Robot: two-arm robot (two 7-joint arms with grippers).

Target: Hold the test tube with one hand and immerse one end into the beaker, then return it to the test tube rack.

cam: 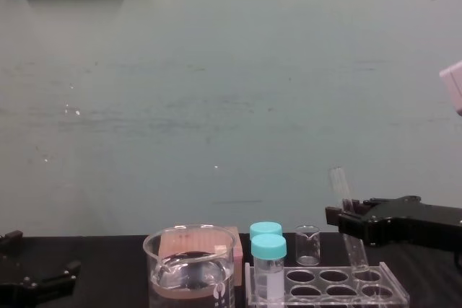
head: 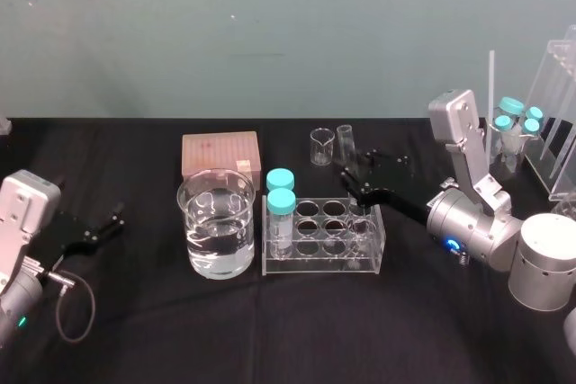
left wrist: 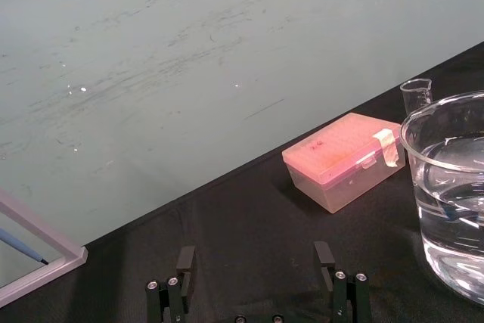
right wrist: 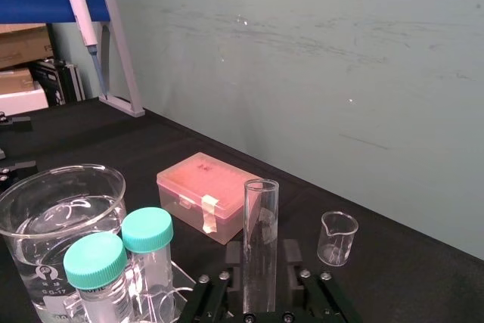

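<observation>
In the middle of the head view the test tube rack (head: 324, 263) is sitting with two teal-capped vials (head: 282, 204) at its left end. The beaker (head: 216, 222) of water is standing just left of it, and a pink box (head: 220, 156) and a tiny beaker (head: 321, 147) are lying behind. The right gripper (head: 353, 177) is reaching in from the right, its jaws closing around the test tube (cam: 346, 214) over the rack's right end; in the chest view the tube's long axis is leaning, open mouth up and leftward, round end down at the top plate. The left gripper (head: 112, 222) is hovering at the left edge, jaws apart, holding nothing.
</observation>
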